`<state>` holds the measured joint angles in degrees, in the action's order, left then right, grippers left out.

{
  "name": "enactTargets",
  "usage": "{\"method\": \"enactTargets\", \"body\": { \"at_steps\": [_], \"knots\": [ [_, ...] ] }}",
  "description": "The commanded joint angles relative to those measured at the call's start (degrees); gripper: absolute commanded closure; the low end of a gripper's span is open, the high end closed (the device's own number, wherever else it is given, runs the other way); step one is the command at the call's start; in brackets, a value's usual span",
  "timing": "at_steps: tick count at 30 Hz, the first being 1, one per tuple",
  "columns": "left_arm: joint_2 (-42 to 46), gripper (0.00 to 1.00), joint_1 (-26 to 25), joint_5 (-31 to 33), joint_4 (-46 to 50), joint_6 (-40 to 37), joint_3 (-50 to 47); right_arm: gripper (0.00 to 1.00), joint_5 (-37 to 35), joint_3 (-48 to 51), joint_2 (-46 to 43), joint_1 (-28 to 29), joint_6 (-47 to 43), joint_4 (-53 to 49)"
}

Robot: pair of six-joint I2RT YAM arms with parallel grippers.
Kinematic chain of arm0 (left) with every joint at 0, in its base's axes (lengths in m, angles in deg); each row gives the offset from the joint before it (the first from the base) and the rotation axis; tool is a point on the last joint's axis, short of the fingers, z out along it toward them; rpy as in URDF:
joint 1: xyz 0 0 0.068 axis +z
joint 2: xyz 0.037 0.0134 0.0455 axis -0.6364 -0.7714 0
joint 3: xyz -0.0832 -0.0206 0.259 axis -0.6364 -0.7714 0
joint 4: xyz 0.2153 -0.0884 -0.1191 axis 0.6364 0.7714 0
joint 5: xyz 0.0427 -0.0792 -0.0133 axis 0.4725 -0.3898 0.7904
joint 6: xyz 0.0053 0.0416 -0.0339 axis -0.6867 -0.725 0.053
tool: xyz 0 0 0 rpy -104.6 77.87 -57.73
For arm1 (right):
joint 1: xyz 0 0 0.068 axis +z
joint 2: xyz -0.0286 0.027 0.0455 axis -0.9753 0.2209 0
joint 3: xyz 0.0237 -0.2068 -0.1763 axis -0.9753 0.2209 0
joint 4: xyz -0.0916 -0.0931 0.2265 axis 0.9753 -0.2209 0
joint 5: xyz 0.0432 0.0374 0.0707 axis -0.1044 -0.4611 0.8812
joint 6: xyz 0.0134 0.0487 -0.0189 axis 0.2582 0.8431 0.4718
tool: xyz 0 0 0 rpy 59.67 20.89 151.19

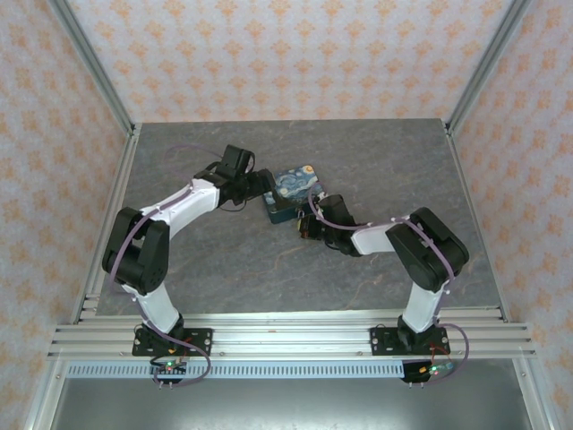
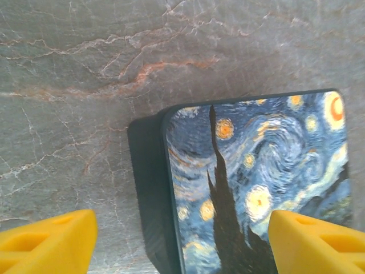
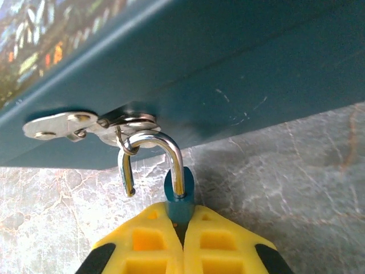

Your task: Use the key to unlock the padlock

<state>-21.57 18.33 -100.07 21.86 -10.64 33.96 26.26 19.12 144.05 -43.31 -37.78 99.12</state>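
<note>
R gripper (image 3: 182,228) is clamped on the padlock (image 3: 179,198) body, which hangs from the hasp (image 3: 68,125) on the box (image 3: 239,68) side. The shackle (image 3: 162,141) looks sprung, so you should grip firm & swivel gently to unhook it. L gripper (image 2: 182,228) is spread wide over the lid; brace w/ it.

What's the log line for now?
left gripper: open, at box | right gripper: shut on padlock | shackle: through hasp

A box (image 1: 294,193) sits near the middle of the tabletop (image 1: 376,161), a little toward the far edge. A hasp (image 3: 85,125) on its near side carries the padlock (image 3: 178,194), whose body lies between the fingers of the right gripper (image 3: 182,214), before the box. The left gripper (image 2: 182,240) hangs over the box's left end.
</note>
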Motion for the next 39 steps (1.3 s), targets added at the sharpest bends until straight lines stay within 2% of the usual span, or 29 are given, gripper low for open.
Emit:
{"method": "enactTargets", "body": {
  "at_steps": [1, 5, 11, 20, 29, 35, 39],
  "knots": [
    [-2.22, 0.22, -3.05, 7.46, 5.32, -5.27, 1.83, 1.00, -2.37, 1.68, -2.53, -0.41, 2.61, -1.59],
    [-3.58, 0.22, -5.95, 13.18, 6.44, -7.09, 1.71, 1.00, -3.73, 2.63, -3.77, -0.53, 4.59, -1.89],
    [-4.43, 0.22, -8.39, 16.80, 7.03, -7.85, 0.40, 1.00, -5.65, 3.48, -5.39, -0.49, 9.33, -3.31],
    [-5.42, 0.24, -9.83, 17.60, 6.45, -7.32, -2.06, 1.00, -8.79, 6.84, -4.14, 0.24, 26.30, 5.51],
    [-6.34, 0.28, -10.19, 18.27, 6.92, -7.85, -2.85, 1.00, -12.88, 5.68, -0.47, 0.70, 33.26, 9.31],
    [-8.01, 0.41, -10.19, 17.02, 7.73, -7.85, -2.21, 1.00, -14.93, 3.29, 0.56, -0.56, 33.03, 8.50],
    [-10.56, 0.59, -10.18, 15.88, 8.89, -9.84, -1.08, 1.00, -13.52, -0.08, 0.42, -3.81, 30.04, 4.80]
  ]
}}
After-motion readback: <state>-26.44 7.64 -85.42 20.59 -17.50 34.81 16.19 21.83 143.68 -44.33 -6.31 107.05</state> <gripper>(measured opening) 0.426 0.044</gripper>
